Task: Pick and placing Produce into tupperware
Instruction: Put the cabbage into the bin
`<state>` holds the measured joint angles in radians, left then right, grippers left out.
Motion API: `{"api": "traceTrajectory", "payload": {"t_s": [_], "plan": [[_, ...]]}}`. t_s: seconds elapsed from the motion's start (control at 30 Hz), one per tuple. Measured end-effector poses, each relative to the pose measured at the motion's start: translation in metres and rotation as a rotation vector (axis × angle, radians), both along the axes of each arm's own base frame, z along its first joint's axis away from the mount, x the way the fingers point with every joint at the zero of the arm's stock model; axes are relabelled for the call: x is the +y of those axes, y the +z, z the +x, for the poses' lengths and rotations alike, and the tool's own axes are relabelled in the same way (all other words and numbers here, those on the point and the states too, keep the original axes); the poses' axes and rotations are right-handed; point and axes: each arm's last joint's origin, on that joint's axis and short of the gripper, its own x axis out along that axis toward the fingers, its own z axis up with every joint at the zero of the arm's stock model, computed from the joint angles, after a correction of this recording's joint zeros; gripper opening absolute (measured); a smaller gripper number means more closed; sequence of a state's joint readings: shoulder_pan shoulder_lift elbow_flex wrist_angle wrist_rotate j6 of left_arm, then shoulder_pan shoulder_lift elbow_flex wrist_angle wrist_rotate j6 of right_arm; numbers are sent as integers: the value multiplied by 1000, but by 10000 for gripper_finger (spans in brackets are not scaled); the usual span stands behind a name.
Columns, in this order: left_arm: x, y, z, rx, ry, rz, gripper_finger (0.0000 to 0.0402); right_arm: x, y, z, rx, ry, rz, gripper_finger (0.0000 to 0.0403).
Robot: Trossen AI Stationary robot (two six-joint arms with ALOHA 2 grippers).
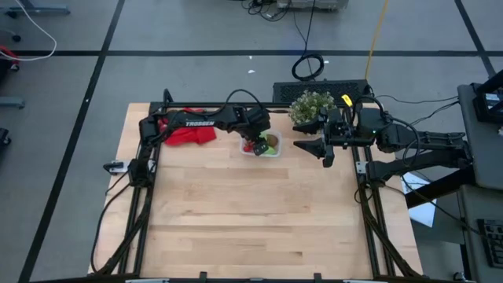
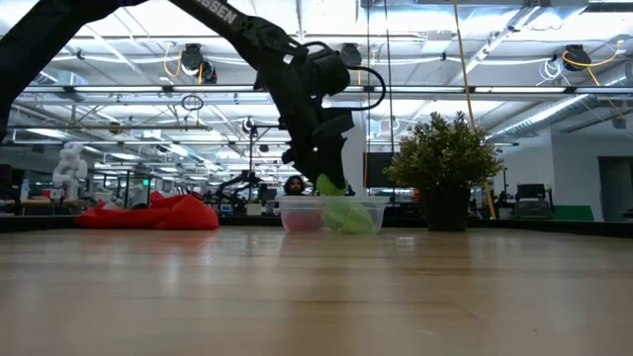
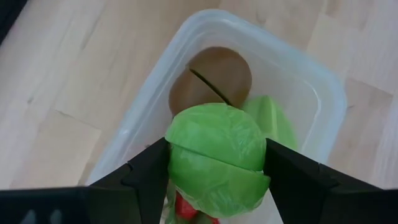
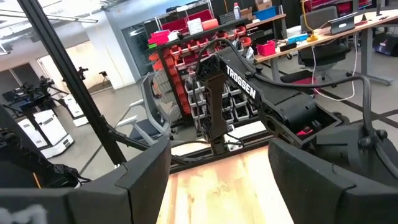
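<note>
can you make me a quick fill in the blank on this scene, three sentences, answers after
1. The left claw grips a round ____ piece of produce over the tupperware.
2. A ____ oval with a slit lies inside the tupperware.
3. The right claw waits, open and empty, near the potted ____.

Missing words: green; brown; plant

The tupperware (image 1: 262, 147) sits at the table's (image 1: 251, 228) far middle. The cloth (image 1: 189, 134) lies to its left, the potted plant (image 1: 310, 104) to its right.
</note>
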<state>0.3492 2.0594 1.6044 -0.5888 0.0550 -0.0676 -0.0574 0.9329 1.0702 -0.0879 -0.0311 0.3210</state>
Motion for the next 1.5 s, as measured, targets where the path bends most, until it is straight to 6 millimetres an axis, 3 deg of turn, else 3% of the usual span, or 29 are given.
{"api": "traceTrajectory", "payload": {"t_s": [0.4, 1.5], "plan": [[7, 0, -2, -20, 15, -26, 232, 0, 0, 0, -1, 0, 6, 263], [1, -3, 2, -19, 17, -54, 232, 0, 0, 0, -1, -1, 32, 263]]}}
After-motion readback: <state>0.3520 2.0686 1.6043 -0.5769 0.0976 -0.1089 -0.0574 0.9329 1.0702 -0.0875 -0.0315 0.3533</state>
